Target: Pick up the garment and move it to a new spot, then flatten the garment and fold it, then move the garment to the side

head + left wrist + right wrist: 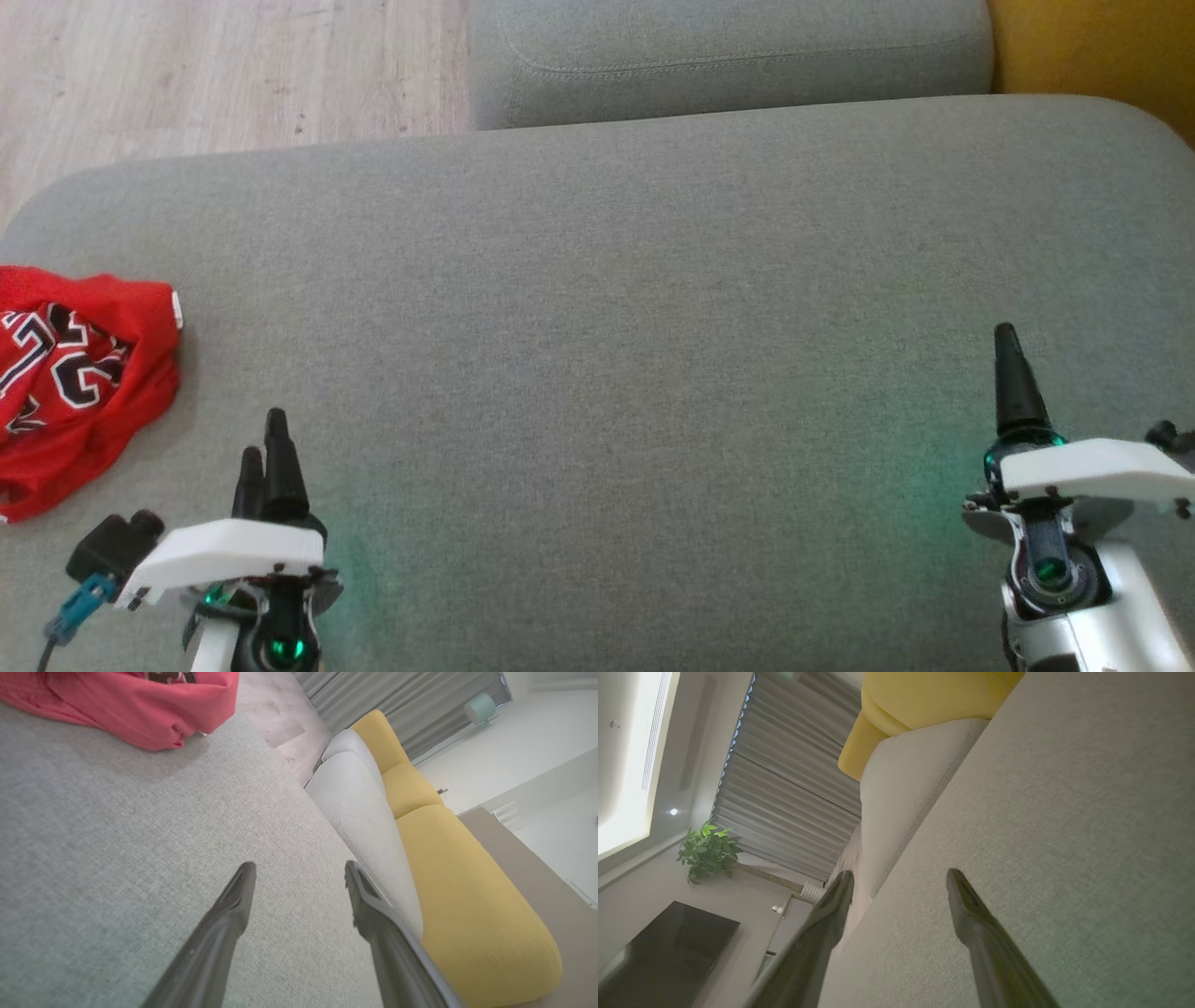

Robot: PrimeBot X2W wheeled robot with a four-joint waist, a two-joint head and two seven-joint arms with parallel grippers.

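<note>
Head view, garment: the red garment (79, 383), printed with dark and white figures, is lying crumpled at the left edge of the grey cushion (607, 327), partly running out of frame.
Head view, left gripper: the left gripper (263, 437) is sitting low over bare fabric, near the garment's right side but apart from it, and is carrying nothing.
Head view, right gripper: the right gripper (1008, 347) is waiting well apart at the far right, over bare cushion, with one dark finger showing.
Left wrist view, fingers: the left gripper (299, 870) is standing spread, with nothing between its fingers; the garment (140, 709) is lying ahead and off to that view's upper left, and a yellow sofa (458, 882) is lying beyond the cushion's edge.
Right wrist view, fingers: the right gripper (899, 877) is likewise parted and empty, looking along the cushion (1064, 812).
Step in hand: judging by the layout, the pick-up is not yet begun.
Doing it well: the left arm is probably best placed, swinging toward the pile and coming down on a raised fold rather than a flat patch.
Caution: the cushion is soft, so pinching too deep is likely to snag the upholstery along with the cloth.
</note>
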